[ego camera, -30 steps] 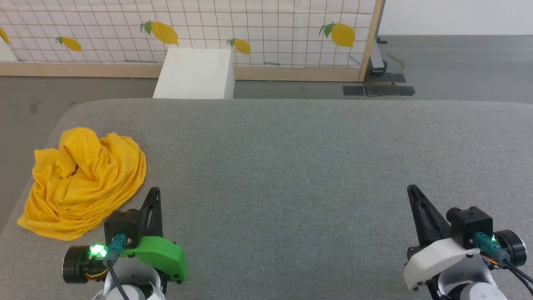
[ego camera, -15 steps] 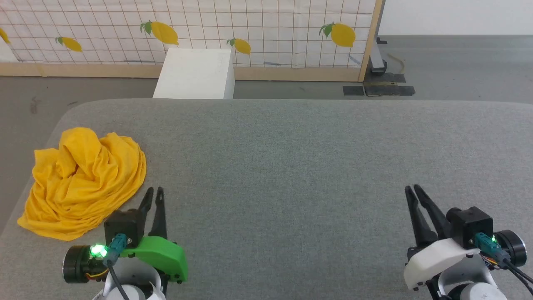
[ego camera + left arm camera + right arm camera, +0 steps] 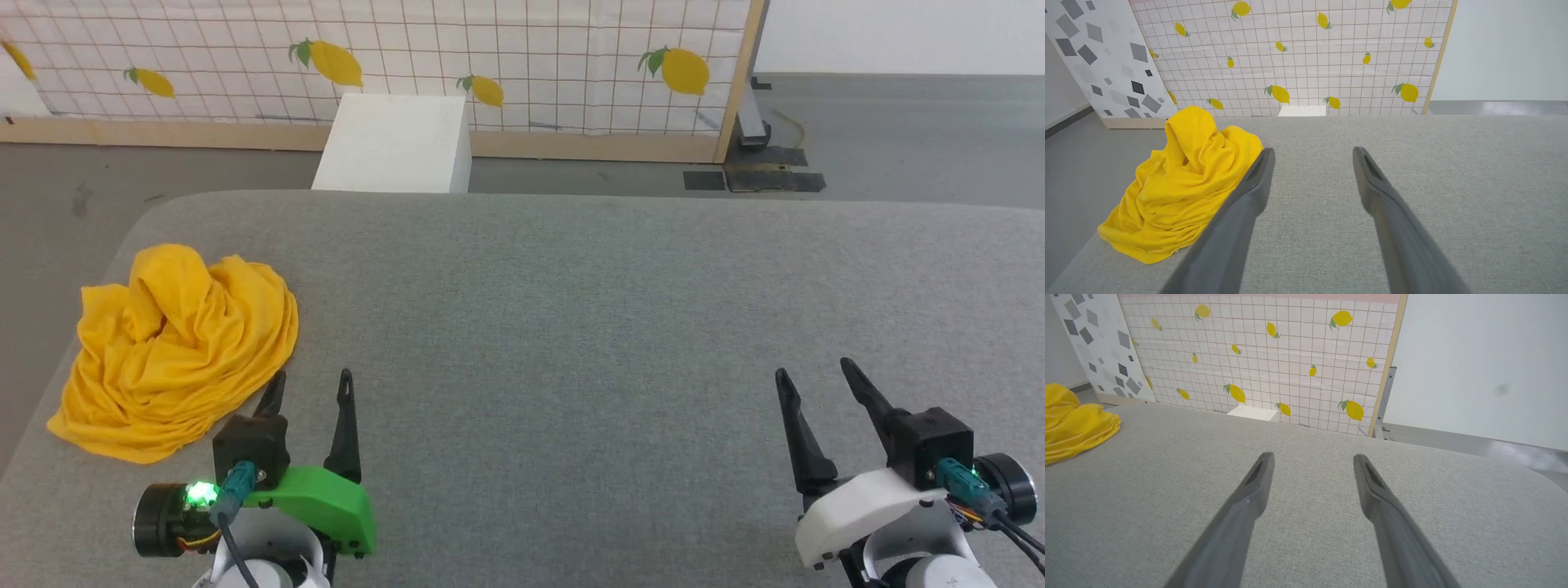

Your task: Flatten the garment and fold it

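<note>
Jaws apart and empty on left gripper (image 3: 311, 377) and right gripper (image 3: 814, 369), likely readied for grasping the shirt (image 3: 175, 347), heaped crumpled by the table's (image 3: 571, 327) left edge.

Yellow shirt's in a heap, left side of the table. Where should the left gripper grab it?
Likely the thin edge of the shirt nearest the left gripper, coming low from the right along the table. That edge lies flat close to the open jaws; the tall hump behind is stacked folds and would probably lift bunched.
</note>
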Controlling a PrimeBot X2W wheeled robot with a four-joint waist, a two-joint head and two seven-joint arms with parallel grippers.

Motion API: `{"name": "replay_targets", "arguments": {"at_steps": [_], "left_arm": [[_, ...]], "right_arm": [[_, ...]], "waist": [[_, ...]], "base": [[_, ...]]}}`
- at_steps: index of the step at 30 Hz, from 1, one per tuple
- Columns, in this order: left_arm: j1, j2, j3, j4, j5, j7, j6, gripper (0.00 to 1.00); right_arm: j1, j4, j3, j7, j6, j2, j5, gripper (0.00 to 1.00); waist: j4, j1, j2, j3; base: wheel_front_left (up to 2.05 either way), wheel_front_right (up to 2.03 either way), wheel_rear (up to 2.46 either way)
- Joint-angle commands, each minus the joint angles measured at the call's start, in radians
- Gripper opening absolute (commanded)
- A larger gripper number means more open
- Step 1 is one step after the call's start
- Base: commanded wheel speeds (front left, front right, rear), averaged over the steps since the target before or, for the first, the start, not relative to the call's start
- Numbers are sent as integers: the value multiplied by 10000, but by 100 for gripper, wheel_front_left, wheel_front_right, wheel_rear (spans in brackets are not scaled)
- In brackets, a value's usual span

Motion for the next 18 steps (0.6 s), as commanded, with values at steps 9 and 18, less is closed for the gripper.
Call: {"name": "replay_targets", "arguments": {"at_steps": [9,18], "left_arm": [[-178,62,-138,250,-275,-334,227,100],[-232,108,-163,364,-450,-520,369,100]], "right_arm": [[-84,149,-75,-307,-4,5,202,100],[-125,173,-88,-412,-5,6,265,100]], "waist": [[824,0,0,-17],[1607,0,0,21]], "base": [[0,0,0],[0,0,0]]}}
